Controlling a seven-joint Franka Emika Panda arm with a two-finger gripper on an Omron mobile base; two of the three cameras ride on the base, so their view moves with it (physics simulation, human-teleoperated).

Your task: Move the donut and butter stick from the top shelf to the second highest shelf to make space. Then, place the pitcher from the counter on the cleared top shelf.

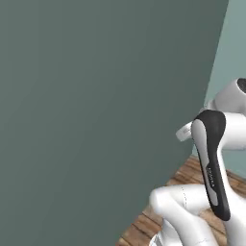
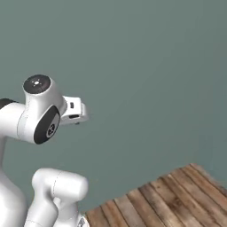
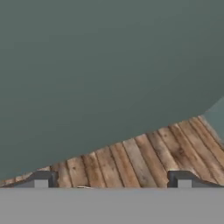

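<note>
Facing a flat grey-green wall (image 1: 96, 105) at close range. In the hand view, gripper (image 3: 113, 181) at 6 o'clock, jaws spread wide apart, fingertips (image 3: 40, 179) dark and low at 7 and 5 o'clock, nothing between them, nothing held. Beyond the tips, a wooden plank floor (image 3: 144, 157) running from 7 toward 3 o'clock, wall rising above it from 9 through 2 o'clock. In the left base view, arm (image 1: 211, 163) at 4 o'clock, dark-banded link upright, floor at 5 o'clock under it. In the right base view, arm bent at 8 o'clock, hand pointing toward 3 o'clock at the wall, floor at 5 o'clock. Cannot tell where the donut, butter, shelves, pitcher or counter lie.
</note>
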